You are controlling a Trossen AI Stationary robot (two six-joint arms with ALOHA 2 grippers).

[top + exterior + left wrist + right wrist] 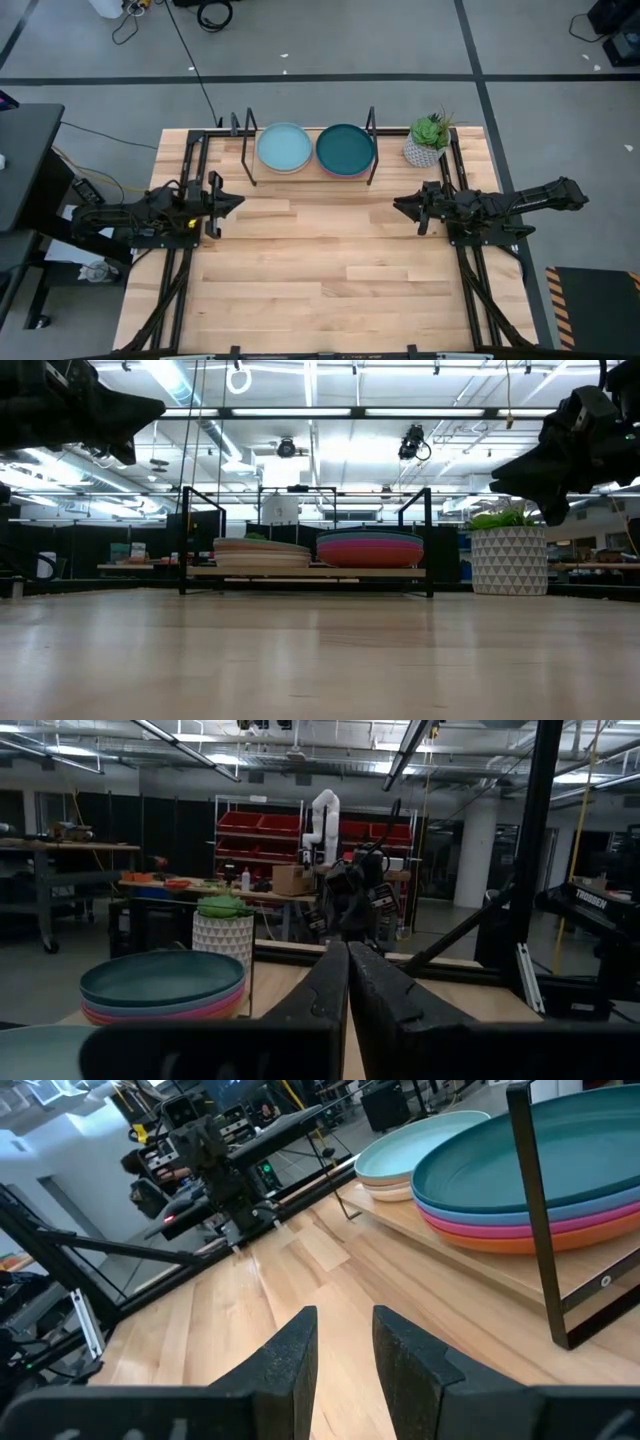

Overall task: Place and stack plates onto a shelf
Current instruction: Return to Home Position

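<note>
Showing the closing step of the job, as judged from the layout: the plates stand in two stacks side by side on the shelf [310,572] at the far edge of the counter [330,270]. One stack is topped by the light blue plate [284,147] and the other by the dark teal plate [345,148], with pink and orange rims visible beneath the teal one in the right wrist view. No plate lies loose on the counter. The left gripper [235,203] hangs above the counter's left side, well apart from the shelf, its fingers [320,1005] pressed together and holding nothing. The right gripper [400,206] mirrors it on the right side, near the potted plant [428,140] but not touching it, its fingers [288,1365] a narrow gap apart and likewise empty. The two point inward toward each other. The stacking appears complete, so the step in hand is the retreat to rest; the next move calls for no grasp, only for each arm to fold back clear of the shelf's black uprights and the stacks.
</note>
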